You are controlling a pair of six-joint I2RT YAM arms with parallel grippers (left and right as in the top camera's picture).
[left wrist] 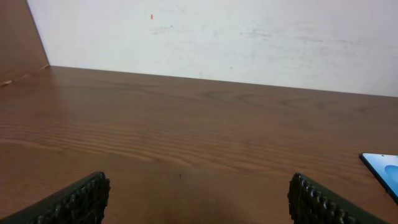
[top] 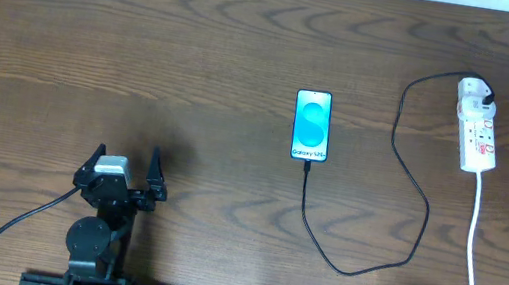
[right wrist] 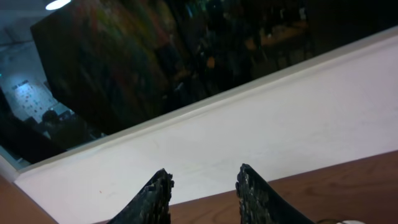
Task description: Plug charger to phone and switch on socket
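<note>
- Hanging at the lower left of the overhead view, my left tool [top: 125,156] is released and holds nothing. Its wrist view shows the ribbed fingers [left wrist: 81,199] spread wide over bare bench [left wrist: 186,124].
- My right tool [right wrist: 202,196] is also parted, with nothing between its fingers. Its camera faces the wall [right wrist: 280,124]. In the overhead view that arm sits at the right edge of the frame, just beside the socket [top: 481,136].
- The phone [top: 312,126] lies flat in the middle of the frame, screen up and lit.
- The charger [top: 307,186] leaves the phone's lower edge, loops toward the lower right, then climbs to the white adapter [top: 474,92] at the upper end of the socket. Its tip appears to meet the phone, but I cannot tell whether it is fully seated.
- I judge the cable thin and limp, so it would flop if I pinched it mid-run. The place to hold it is the stiff plug tip right at the phone.
- The phone looks light and smooth and is likely to slide if pushed end-on, so I would brace its long edges.
- The socket seems rigid but light. Pressing its small red switch straight down should keep it from skating. I cannot tell whether the switch is on or off.
</note>
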